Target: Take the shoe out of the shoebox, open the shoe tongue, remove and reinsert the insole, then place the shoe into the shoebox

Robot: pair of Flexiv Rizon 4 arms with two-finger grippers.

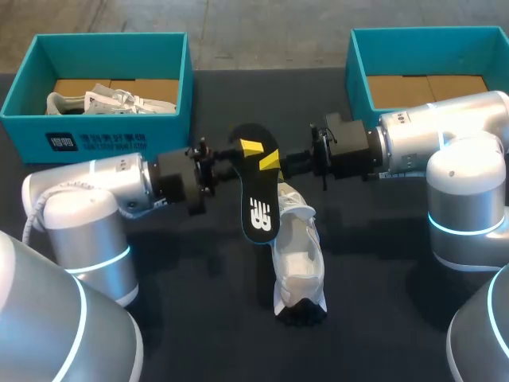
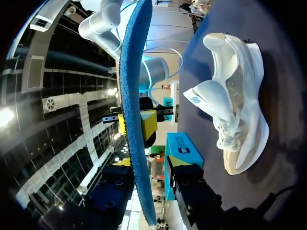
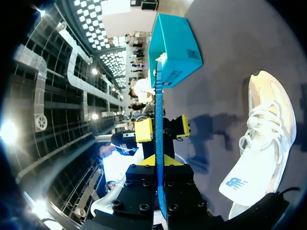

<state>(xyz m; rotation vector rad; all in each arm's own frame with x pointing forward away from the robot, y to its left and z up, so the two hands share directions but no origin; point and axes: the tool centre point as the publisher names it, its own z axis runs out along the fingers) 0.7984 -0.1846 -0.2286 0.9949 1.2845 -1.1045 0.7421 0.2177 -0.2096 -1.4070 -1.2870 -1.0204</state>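
Note:
A black insole (image 1: 258, 187) with a blue rim hangs above the table's middle, edge-on in both wrist views (image 2: 132, 96) (image 3: 159, 105). My right gripper (image 1: 274, 161) (image 3: 158, 165) is shut on its upper end. My left gripper (image 1: 242, 153) (image 2: 148, 167) straddles the same end from the other side, with a gap still showing beside one finger, so it is open. The white shoe (image 1: 298, 255) (image 2: 235, 96) (image 3: 266, 139) lies on the dark table below the insole, with its tongue pulled up.
A teal shoebox (image 1: 48, 131) at the back left holds another white shoe (image 1: 111, 99). A second teal shoebox (image 1: 358, 76) at the back right shows only its cardboard floor. Both arms meet over the table's middle.

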